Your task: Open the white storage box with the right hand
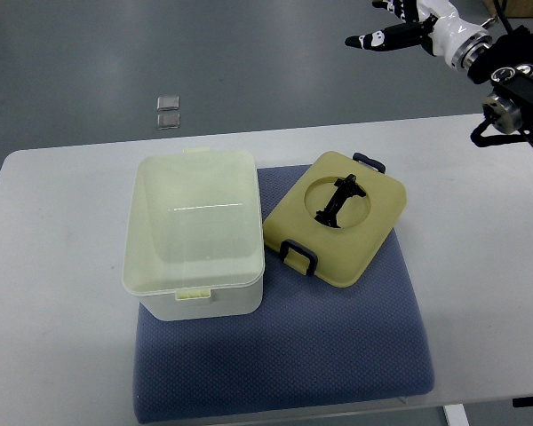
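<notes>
The white storage box (194, 232) stands open on the left part of a blue mat (275, 359), its inside empty. Its yellowish lid (373, 222) lies flat on the mat just right of the box, top side up, with a black handle (339, 202) in a round recess and black latches at two ends. My right hand (393, 28) is up at the top right corner, beyond the table's far edge and well away from box and lid. Its fingers are stretched out and hold nothing.
The mat lies on a white table (489, 266) with bare surface on both sides. Two small clear squares (168, 113) lie on the grey floor beyond the table's far edge.
</notes>
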Available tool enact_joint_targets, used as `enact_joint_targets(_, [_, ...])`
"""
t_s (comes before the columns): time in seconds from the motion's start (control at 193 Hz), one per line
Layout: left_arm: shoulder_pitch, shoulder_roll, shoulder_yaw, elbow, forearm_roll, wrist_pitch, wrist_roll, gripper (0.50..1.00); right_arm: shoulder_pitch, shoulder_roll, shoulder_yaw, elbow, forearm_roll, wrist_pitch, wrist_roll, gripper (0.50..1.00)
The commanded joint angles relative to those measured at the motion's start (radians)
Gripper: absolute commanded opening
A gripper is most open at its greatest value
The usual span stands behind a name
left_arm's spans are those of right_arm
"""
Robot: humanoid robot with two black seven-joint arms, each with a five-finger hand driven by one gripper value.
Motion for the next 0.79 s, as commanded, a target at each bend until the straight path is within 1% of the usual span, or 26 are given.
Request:
enact_joint_targets(0.0, [0.000, 0.000, 0.000, 0.000, 0.001, -0.001, 0.000, 1.000, -0.047, 0.075, 0.137, -0.114, 0.155, 0.019, -0.070, 0.930])
enact_joint_targets(0.041, [0.000, 0.000, 0.000, 0.000, 0.001, 0.001, 0.000, 1.000, -0.061, 0.081, 0.179, -0.126, 0.214, 0.040, -0.099, 0.930])
enact_joint_targets(0.088, [0.000, 0.000, -0.002, 0.000, 0.000, 0.001, 0.000, 1.000, -0.094, 0.084, 0.215, -0.129, 0.315, 0.097, -0.125, 0.930])
enact_joint_targets(0.187, [0.000, 0.000, -0.002, 0.000, 0.000, -0.001, 0.000, 1.000, -0.148, 0.086, 0.259, -0.129, 0.533, 0.180, -0.133, 0.932])
enact_joint_targets(0.233, [0.000, 0.000, -0.002, 0.000, 0.000, 0.001, 0.000, 1.000, -0.160, 0.086, 0.258, -0.127, 0.589, 0.215, -0.133, 0.932])
enact_joint_targets(0.254, [0.000, 0.000, -0.002, 0.002, 0.000, -0.001, 0.000, 1.000, -0.169, 0.086, 0.258, -0.127, 0.609, 0.238, -0.132, 0.932])
enact_joint_targets(0.269, [0.000, 0.000, -0.002, 0.002, 0.000, 0.001, 0.000, 1.000, -0.180, 0.087, 0.259, -0.127, 0.622, 0.268, -0.127, 0.932])
enact_joint_targets(0.28, [0.000, 0.000, -0.002, 0.002, 0.000, 0.001, 0.000, 1.000, -0.180, 0.087, 0.259, -0.127, 0.622, 0.269, -0.127, 0.932])
enact_joint_targets(0.306, [0.000, 0.000, -0.002, 0.000, 0.000, 0.001, 0.002, 1.000, -0.200, 0.089, 0.261, -0.127, 0.635, 0.318, -0.119, 0.932])
enact_joint_targets(0.342, [0.000, 0.000, -0.002, 0.000, 0.000, 0.001, 0.000, 1.000, -0.220, 0.095, 0.262, -0.129, 0.635, 0.359, -0.110, 0.932])
enact_joint_targets(0.368, [0.000, 0.000, 0.000, 0.000, 0.000, 0.001, 0.002, 1.000, -0.237, 0.105, 0.262, -0.129, 0.635, 0.394, -0.092, 0.932])
enact_joint_targets(0.409, [0.000, 0.000, 0.000, 0.000, 0.000, 0.002, 0.000, 1.000, -0.251, 0.121, 0.262, -0.130, 0.633, 0.423, -0.060, 0.932])
enact_joint_targets(0.451, [0.000, 0.000, 0.000, 0.000, 0.000, 0.002, 0.000, 1.000, -0.261, 0.132, 0.262, -0.132, 0.632, 0.428, -0.032, 0.932])
enact_joint_targets(0.518, [0.000, 0.000, 0.000, 0.000, 0.001, 0.002, 0.000, 1.000, -0.274, 0.142, 0.262, -0.132, 0.630, 0.427, -0.007, 0.932])
enact_joint_targets(0.668, [0.000, 0.000, 0.000, 0.000, 0.001, 0.002, 0.002, 1.000, -0.291, 0.167, 0.262, -0.138, 0.632, 0.420, 0.002, 0.932])
enact_joint_targets(0.731, [0.000, 0.000, 0.000, 0.000, 0.000, 0.002, 0.000, 1.000, -0.291, 0.168, 0.262, -0.140, 0.633, 0.396, 0.011, 0.932])
enact_joint_targets(0.788, [0.000, 0.000, -0.002, 0.000, 0.000, 0.002, 0.002, 1.000, -0.291, 0.174, 0.261, -0.141, 0.632, 0.347, 0.036, 0.932])
